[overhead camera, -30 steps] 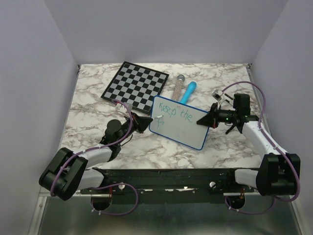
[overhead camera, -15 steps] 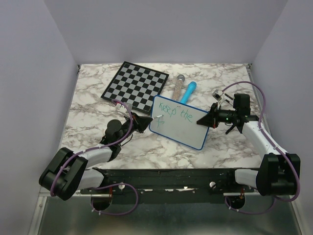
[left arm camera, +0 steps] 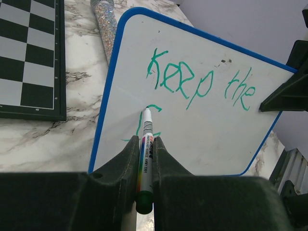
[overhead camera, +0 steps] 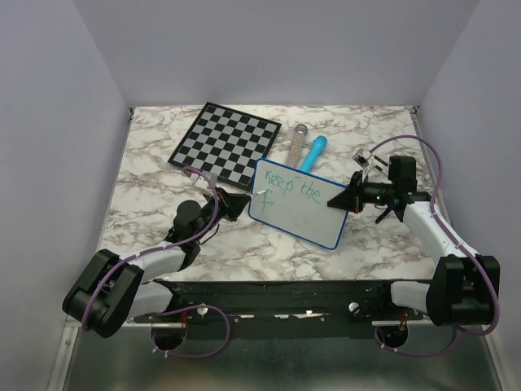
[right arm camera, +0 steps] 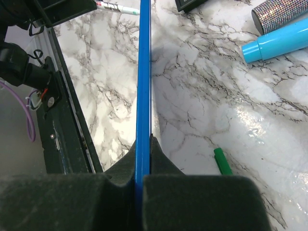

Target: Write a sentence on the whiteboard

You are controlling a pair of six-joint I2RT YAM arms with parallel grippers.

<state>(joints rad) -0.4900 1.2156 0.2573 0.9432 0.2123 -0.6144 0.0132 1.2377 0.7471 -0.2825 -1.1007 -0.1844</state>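
While "Keep the" is written, the sentence (left arm camera: pixel 202 85) lacks the rest of its second line.
Left tool (left arm camera: pixel 145 142) clamps marker (left arm camera: pixel 147 122); right tool (right arm camera: pixel 143 142) pinches whiteboard (left arm camera: pixel 207 130) rim; new letter possibly "f".

The chessboard (overhead camera: pixel 225 142), a glittery tube (overhead camera: pixel 295 143) and a blue tube (overhead camera: pixel 314 151) block the way just behind the whiteboard (overhead camera: pixel 301 216). Bare marble table (overhead camera: pixel 277 254) lies open in front of it and at the far right.
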